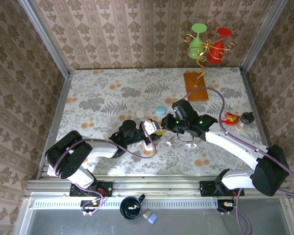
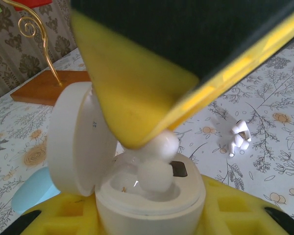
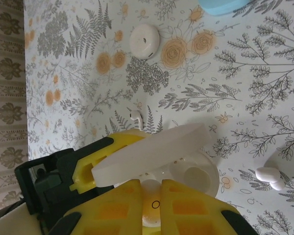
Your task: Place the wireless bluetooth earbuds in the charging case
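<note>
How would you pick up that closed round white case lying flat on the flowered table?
Grip the round white case across its rim, coming straight down from above. It lies flat and closed on the table, so its low curved sides are the only opposing faces for the jaws; the domed top probably gives nothing to pinch.

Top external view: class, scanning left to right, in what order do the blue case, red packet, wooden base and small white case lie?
Small white case → blue case → wooden base → red packet

Earbuds (image 2: 239,138) lie on the table (image 2: 279,88) beside the charging case (image 2: 152,205).
</note>
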`<control>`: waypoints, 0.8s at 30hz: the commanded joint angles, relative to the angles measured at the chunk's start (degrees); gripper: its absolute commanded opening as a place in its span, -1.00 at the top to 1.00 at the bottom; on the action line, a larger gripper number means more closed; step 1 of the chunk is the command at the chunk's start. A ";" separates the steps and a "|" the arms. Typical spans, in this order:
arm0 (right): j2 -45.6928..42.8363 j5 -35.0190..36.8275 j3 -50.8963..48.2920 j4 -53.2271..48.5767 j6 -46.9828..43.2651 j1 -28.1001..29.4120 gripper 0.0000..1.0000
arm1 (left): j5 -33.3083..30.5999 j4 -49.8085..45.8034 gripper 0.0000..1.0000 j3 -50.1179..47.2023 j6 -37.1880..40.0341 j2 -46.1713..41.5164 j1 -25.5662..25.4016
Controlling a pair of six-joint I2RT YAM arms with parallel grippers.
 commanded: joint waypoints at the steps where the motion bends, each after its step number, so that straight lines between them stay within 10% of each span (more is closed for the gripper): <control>1: 1.21 -1.42 1.59 0.14 -1.31 -0.17 0.73 | 0.77 0.94 0.59 1.57 0.51 0.16 -0.36; 24: 2.57 -5.28 3.08 -0.48 -3.99 -0.16 0.59 | 2.73 1.50 0.60 2.47 -0.75 0.52 -0.31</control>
